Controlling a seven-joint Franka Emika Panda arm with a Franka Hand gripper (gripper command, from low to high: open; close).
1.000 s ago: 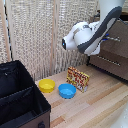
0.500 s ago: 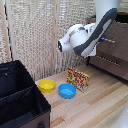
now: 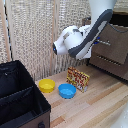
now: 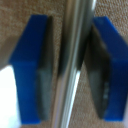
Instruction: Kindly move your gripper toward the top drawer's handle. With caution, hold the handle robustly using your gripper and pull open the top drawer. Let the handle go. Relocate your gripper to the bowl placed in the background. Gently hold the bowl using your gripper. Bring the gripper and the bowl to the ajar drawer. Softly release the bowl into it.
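Since a second ago the white arm [image 3: 80, 40] has swung a little toward the exterior view's left, while the things on the floor have stayed where they were. In the wrist view the handle [image 4: 75, 60] runs as a slim silver bar straight through the gap between the two blue fingers [image 4: 32, 70] of the gripper [image 4: 70, 67]. The fingers stand either side of the bar; whether the pads actually touch it cannot be told. Behind the bar lies the grey-brown front of the top drawer [image 4: 112, 7]. In the exterior view the gripper's blue fingertips and the handle show just past the arm's edge, and the dresser [image 3: 112, 50] stands at the exterior view's right. On the wooden floor [image 3: 100, 107] the yellow bowl [image 3: 47, 85] sits beside a blue bowl [image 3: 67, 90], near a small printed box [image 3: 78, 78]. A black case [image 3: 20, 100] stands open at the exterior view's left, before a woven screen [image 3: 35, 35].
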